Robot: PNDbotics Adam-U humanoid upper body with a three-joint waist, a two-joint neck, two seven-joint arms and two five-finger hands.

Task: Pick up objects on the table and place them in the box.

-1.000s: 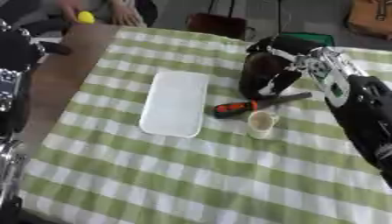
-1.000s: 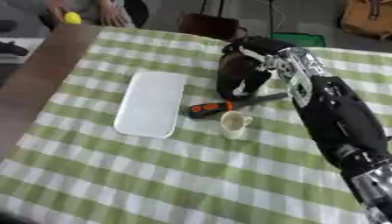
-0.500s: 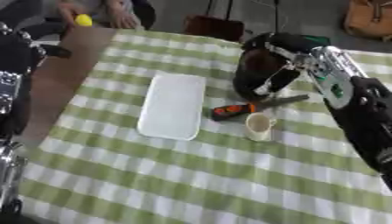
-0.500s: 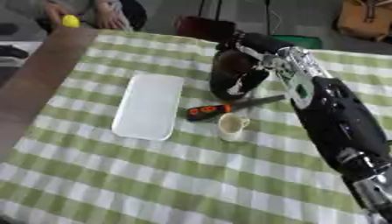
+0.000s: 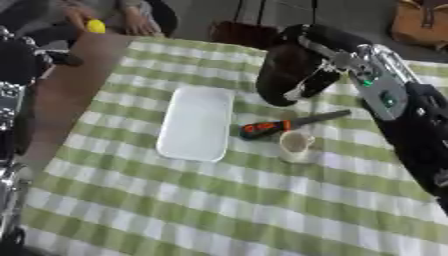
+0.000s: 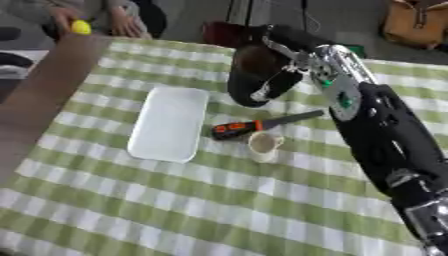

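A: What does the figure show of progress?

B: The white tray (image 5: 196,123) lies bare on the checked table (image 5: 175,210), so nothing shows as placed in it. The right hand (image 6: 273,75) hangs above the table's far side with its fingers curled round a dark pot (image 6: 254,75), which looks lifted off the cloth. 2 things remain on the table: a screwdriver (image 5: 284,125) and a small cup (image 5: 295,145).

A: Where do those 2 sit?

B: Just right of the tray, the cup near the screwdriver's shaft, on its near side.

A: And the orientation?

B: The screwdriver's long axis runs from lower left to upper right. Its orange-and-black handle points toward the tray, its grey shaft away from it. The tray's long axis runs near to far.

A: The left hand?

B: It shows at the left edge, black and silver, held open.
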